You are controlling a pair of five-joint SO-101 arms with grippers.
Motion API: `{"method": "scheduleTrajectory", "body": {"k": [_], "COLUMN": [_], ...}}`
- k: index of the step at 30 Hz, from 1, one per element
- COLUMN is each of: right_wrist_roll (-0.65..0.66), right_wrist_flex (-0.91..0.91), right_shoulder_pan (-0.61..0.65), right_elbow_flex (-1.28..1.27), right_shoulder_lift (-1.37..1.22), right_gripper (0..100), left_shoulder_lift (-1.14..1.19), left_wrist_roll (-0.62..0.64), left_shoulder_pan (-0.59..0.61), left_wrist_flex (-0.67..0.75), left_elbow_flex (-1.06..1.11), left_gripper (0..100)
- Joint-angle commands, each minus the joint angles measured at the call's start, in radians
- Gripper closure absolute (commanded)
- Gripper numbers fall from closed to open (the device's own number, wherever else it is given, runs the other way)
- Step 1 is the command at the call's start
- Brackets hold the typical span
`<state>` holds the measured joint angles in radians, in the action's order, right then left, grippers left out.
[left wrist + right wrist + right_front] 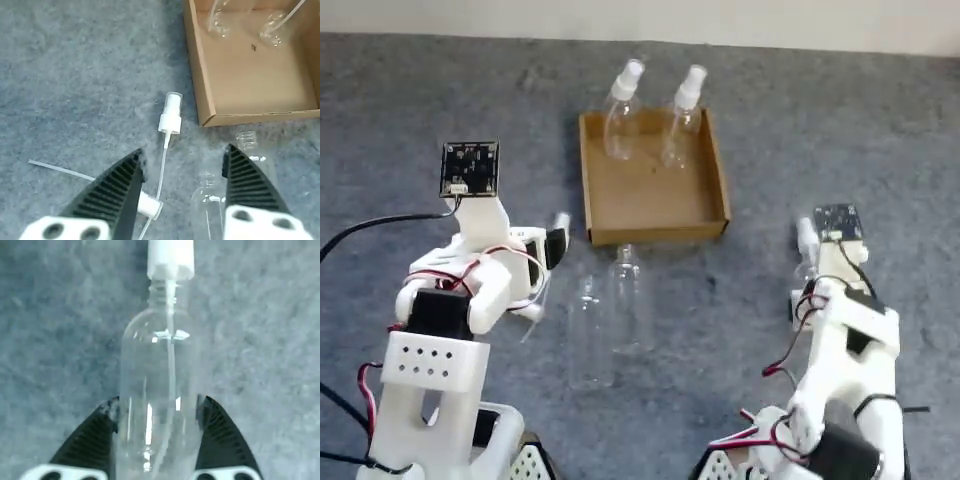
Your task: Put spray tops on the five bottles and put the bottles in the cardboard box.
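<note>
Right jaws clamped on a capped bottle (155,355), short of the cardboard box (588,180): boxing it looks next. Left jaws, apart over a loose spray top (170,117) on the worktop, must close on it for an uncapped bottle (590,335).

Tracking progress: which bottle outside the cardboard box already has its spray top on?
The bottle in the right gripper wears a white spray top; the two bottles before the cardboard box have bare necks.
</note>
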<state>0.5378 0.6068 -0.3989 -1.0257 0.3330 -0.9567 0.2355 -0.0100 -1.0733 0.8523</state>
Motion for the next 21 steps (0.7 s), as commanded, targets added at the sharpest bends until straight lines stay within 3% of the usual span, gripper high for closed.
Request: {"method": "scheduleTrajectory", "body": {"k": [1, 8, 15, 21], "right_wrist_roll": [0.008, -0.061, -0.072, -0.069], "right_wrist_flex": [-0.01, 0.14, 0.433, 0.518], "right_shoulder_pan": [-0.013, 0.025, 0.082, 0.074], "right_elbow_flex": [0.05, 0.117, 0.412, 0.616], "right_shoulder_lift": [-0.045, 0.001, -0.036, -0.231], "right_gripper": [96.4, 77.6, 76.4, 76.4], "left_shoulder_lift": [-0.001, -0.001, -0.001, -0.001], "left_wrist_roll": [-0.012, -0.014, -0.014, -0.014], "left_shoulder_pan": [0.01, 0.01, 0.01, 0.01], "left_wrist_flex": [0.018, 0.061, 0.061, 0.061], "left_elbow_flex": [-0.002, 0.038, 0.038, 0.038], "left_gripper": [78, 78, 78, 78]}}
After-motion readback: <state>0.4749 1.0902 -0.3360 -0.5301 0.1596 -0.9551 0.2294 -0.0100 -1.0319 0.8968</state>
